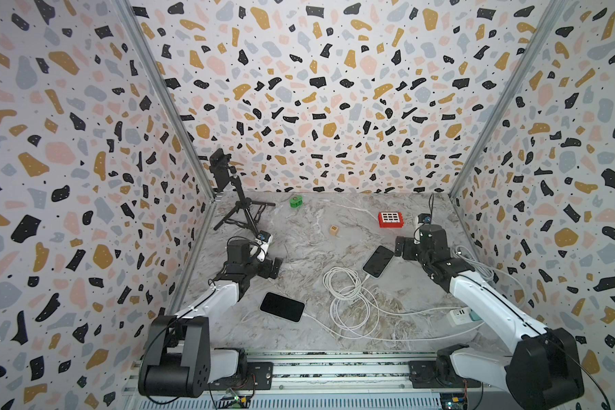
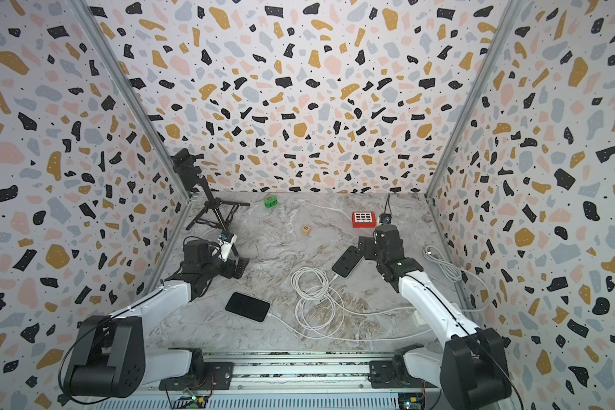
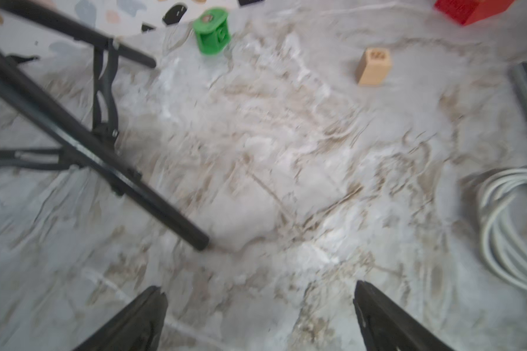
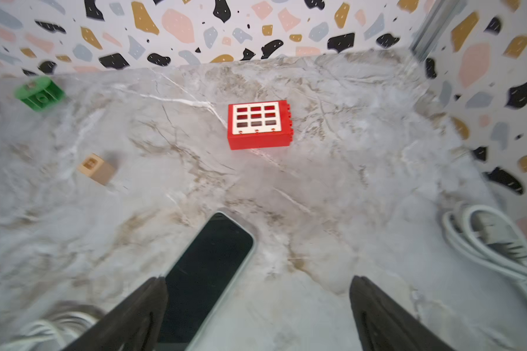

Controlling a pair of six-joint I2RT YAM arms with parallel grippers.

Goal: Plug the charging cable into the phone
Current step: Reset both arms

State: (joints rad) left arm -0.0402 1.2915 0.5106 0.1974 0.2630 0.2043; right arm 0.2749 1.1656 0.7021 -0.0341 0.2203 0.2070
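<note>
Phone: a dark phone point(image 1: 378, 261) lay flat on the marble table point(image 1: 299, 248), screen up, just beside the right pincer. It showed in both top views.
Phone's near end: a white charging cable point(image 1: 345, 294) ran up to it and met its edge. I could not tell how deep the plug sat.
Right pincer: the right pincer point(image 4: 257, 304) stood wide open and held nothing.
Right pincer's fingers: in the right wrist view one finger point(image 4: 140, 316) crossed over the phone's edge. I could not tell if it touched the phone. The other finger was over bare table.
Left pincer: the left pincer point(image 3: 256, 307) was wide open too, with nothing in it and only bare table between its fingers.
Left pincer's spot: it was near the foot of a black tripod point(image 1: 242, 209) and well apart from the phone.
Second phone: a second phone point(image 1: 282, 306) lay flat near the left arm, closer to the front, with a white cord at its end.
Cable loops: the charging cable lay in loose rings on the table between the two phones.
Power block: a white power block point(image 1: 458, 315) sat by the right arm, partly hidden.
Red brick: a red brick point(image 1: 391, 219) sat farther back, past the phone.
Small cube: a tan cube point(image 1: 334, 230) sat near the middle.
Green piece: a green piece point(image 1: 295, 201) sat by the back wall.
</note>
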